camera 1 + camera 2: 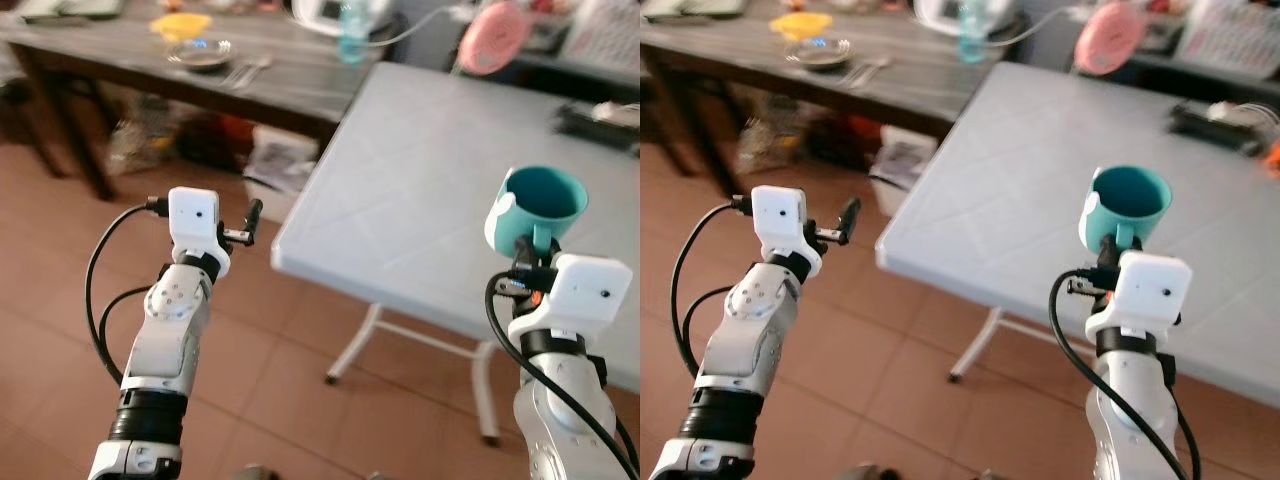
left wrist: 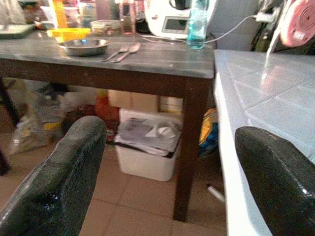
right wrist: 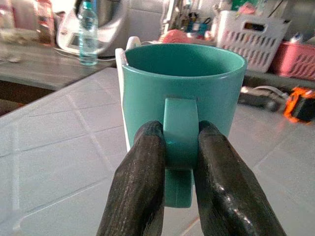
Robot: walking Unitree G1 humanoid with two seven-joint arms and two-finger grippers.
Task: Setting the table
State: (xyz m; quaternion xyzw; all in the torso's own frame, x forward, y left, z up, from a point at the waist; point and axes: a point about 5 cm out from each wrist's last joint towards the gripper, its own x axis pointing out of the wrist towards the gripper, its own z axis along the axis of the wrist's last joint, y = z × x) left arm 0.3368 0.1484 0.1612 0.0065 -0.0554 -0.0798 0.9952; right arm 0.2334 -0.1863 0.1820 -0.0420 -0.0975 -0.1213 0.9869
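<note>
Right claw [image 3: 179, 147] is pinched on the handle of the teal mug [image 1: 541, 205], one finger either side of the loop. Handle grip keeps the mug upright with the mouth up, so it can go down on its base without re-gripping. Something white sits against the mug's left side; can't tell what it is.

Mug is in the air over the near part of the white table [image 1: 420, 180], not touching the top. It's already past the near edge, but my read is the carry is still going on and the set-down comes after: lower straight, then release.

Left claw [image 1: 250, 222] is spread wide with nothing in it, held out over the tile floor [image 1: 60, 260] just off the white table's near-left corner. Looks parked clear of the right arm's path, free for the next item.

Dark wooden table [image 1: 280, 80] stands behind, with a metal bowl [image 2: 84, 46], cutlery [image 2: 122, 51] beside the bowl, a water bottle [image 2: 197, 24] and a yellow item [image 1: 181, 24]. Those read as the remaining tableware source; a guess from the task.

Risk: the grip is on the handle alone, so the mug could swing or tilt if the base catches the table on the way down. Pink object [image 1: 487, 38] and dark clutter at the far side sit well apart from the drop zone.
</note>
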